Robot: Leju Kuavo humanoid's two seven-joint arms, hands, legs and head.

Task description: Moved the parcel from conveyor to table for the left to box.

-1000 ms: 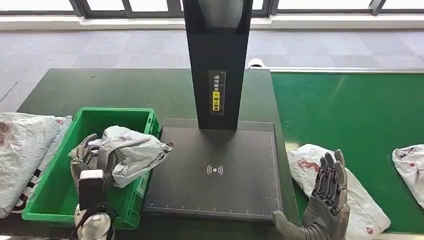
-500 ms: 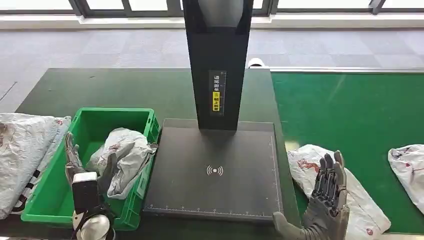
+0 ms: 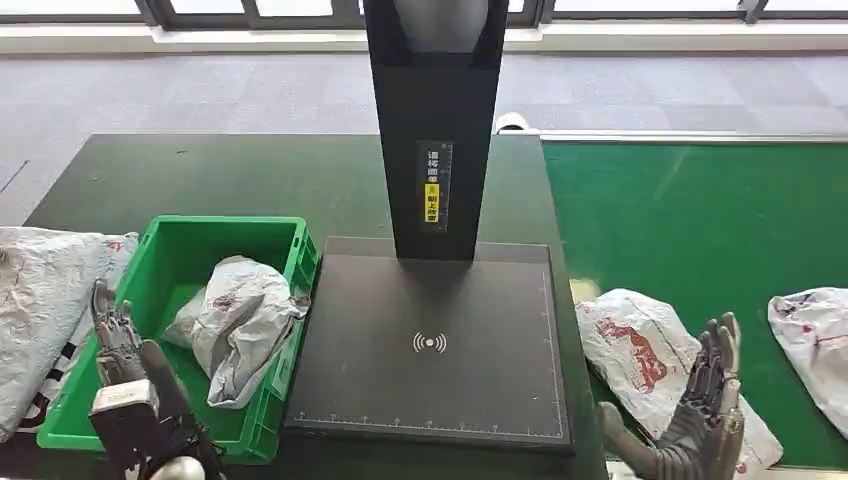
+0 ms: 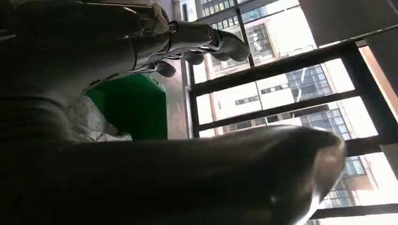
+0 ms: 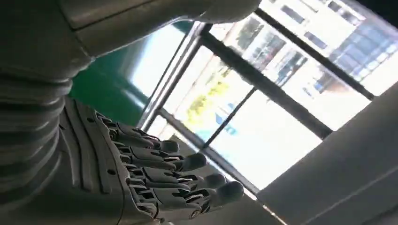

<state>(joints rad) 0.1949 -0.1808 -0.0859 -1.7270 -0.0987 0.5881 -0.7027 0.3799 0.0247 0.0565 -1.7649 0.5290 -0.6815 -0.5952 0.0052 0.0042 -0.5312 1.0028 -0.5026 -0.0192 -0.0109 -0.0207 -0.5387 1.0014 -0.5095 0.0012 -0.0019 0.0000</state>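
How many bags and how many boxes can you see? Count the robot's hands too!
Grey parcel bags: 4 – in the green crate, left of the crate, on the conveyor by the right hand, at the conveyor's right edge.
Green crates: 1
Robot hands: 2 – left hand, right hand
Total: 7

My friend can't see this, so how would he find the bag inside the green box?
Start at the tall black post in the middle. Left of its flat black pad sits a green box, and the crumpled grey bag lies inside it. The other bags lie on the belt or table; this is the one in a box.
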